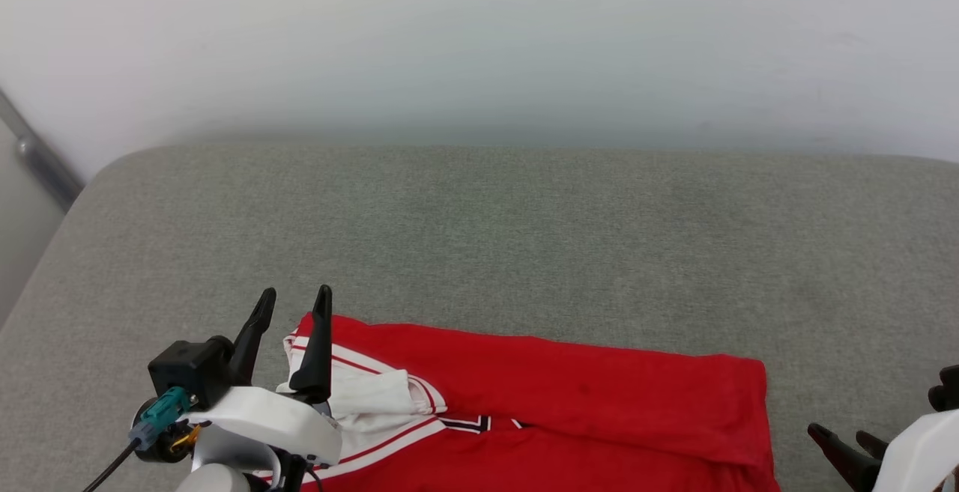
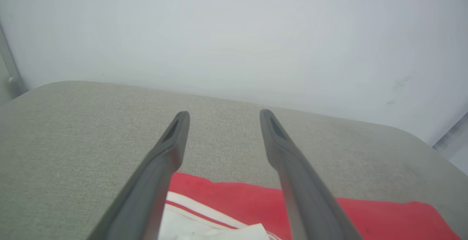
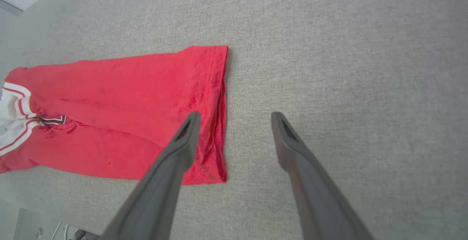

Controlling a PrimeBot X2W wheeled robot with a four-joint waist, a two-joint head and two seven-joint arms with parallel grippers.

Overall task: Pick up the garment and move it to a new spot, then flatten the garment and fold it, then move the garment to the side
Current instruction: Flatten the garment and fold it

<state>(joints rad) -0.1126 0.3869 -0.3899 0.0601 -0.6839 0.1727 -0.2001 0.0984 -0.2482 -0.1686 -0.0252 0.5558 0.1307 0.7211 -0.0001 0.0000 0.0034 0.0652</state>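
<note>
A red shirt (image 1: 569,402) with white sleeves lies flat in a long band along the near edge of a grey cushion (image 1: 524,237), below a pale wall (image 1: 479,43); its sleeve end points to the robot's left and its hem end to the right. The left gripper (image 1: 294,293) stands at the sleeve end with its two dark fingers spread and nothing between them; one finger crosses in front of the white sleeve, though whether it touches the cloth cannot be told. In the left wrist view that gripper (image 2: 223,113) points beyond the shirt's (image 2: 237,200) far edge, over bare cushion. The right gripper (image 1: 838,433) sits just beyond the hem end, apart from the cloth; in the right wrist view the gripper (image 3: 236,114) is spread wide and empty, one finger above the shirt's (image 3: 128,115) hem, the other above grey cushion.
</note>
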